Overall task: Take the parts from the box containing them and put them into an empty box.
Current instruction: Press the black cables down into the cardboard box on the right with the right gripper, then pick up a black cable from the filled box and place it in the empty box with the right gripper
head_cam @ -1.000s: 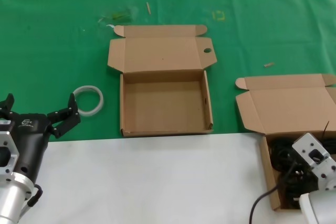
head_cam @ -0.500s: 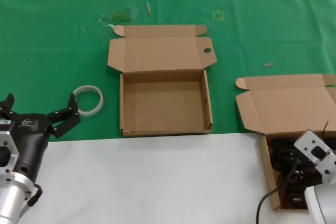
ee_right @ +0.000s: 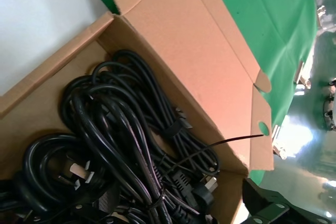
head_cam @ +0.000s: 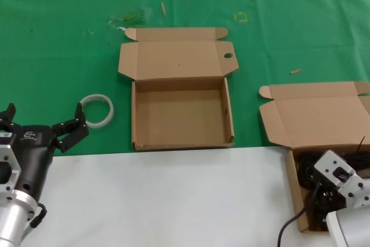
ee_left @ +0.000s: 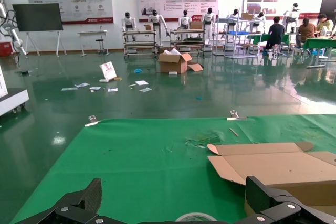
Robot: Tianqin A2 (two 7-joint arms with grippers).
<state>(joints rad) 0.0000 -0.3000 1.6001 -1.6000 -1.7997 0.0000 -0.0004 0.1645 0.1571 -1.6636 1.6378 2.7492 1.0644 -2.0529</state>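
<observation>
**Task status: transfer not yet started.**

1. The empty box (head_cam: 134, 117) sits open at the centre of the table (head_cam: 173, 201), on the green cloth (head_cam: 58, 44). Its lid is folded back and its floor is bare. No part lies in it.
2. The box containing them (head_cam: 293, 184) stands at the robot's right, near the table's front edge, well apart from the empty box. Its lid is open.
3. The parts (ee_right: 121, 145) all lie inside that box as a tangled heap of black cords, with plugs showing among the coils. How many there are cannot be counted.
4. The right hand (head_cam: 335, 173) is positioned over the cords, inside the box outline. It is spread apart, and no cord is seen lifted.
5. The left hand (head_cam: 45, 121) is parked at the robot's left, spread apart and holding nothing, near the tape ring (head_cam: 96, 110).

Judgement: every part is left to grasp, carry and place.
</observation>
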